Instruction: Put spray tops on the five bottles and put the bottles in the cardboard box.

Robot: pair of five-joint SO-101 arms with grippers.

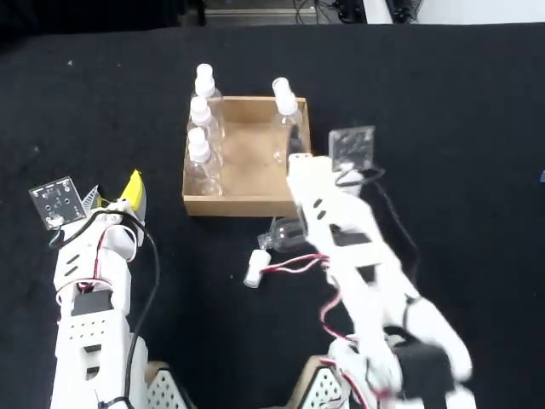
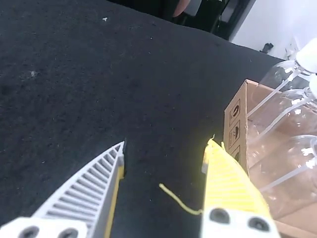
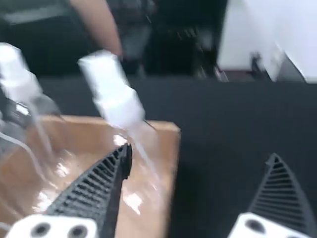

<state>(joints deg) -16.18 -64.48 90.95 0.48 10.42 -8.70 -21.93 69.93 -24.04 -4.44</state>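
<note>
My right gripper (image 3: 199, 154) is holding its black fingers (image 3: 101, 186) wide apart with nothing between them. It is straddling the 3 o'clock wall of the cardboard box (image 1: 247, 205). One finger is hanging inside the box, just beside the corner bottle (image 1: 286, 115), which is standing with its spray top on in the 1 o'clock corner. The other finger is hanging over the black mat (image 1: 460, 128).

My left gripper (image 2: 166, 148) is part open and empty. Its yellow finger (image 2: 228, 188) is sitting near the box's 9 o'clock wall.

I am seeing three bottles (image 1: 202, 145), all topped, standing in a row inside along that 9 o'clock wall. The fifth bottle (image 1: 285, 233) is lying on its side on the mat just past the 6 o'clock wall, partly under the right arm (image 1: 358, 256). A loose spray top (image 1: 253, 271) is lying at the fifth bottle's 7 o'clock, just beside its neck. I cannot tell whether they are touching.
</note>
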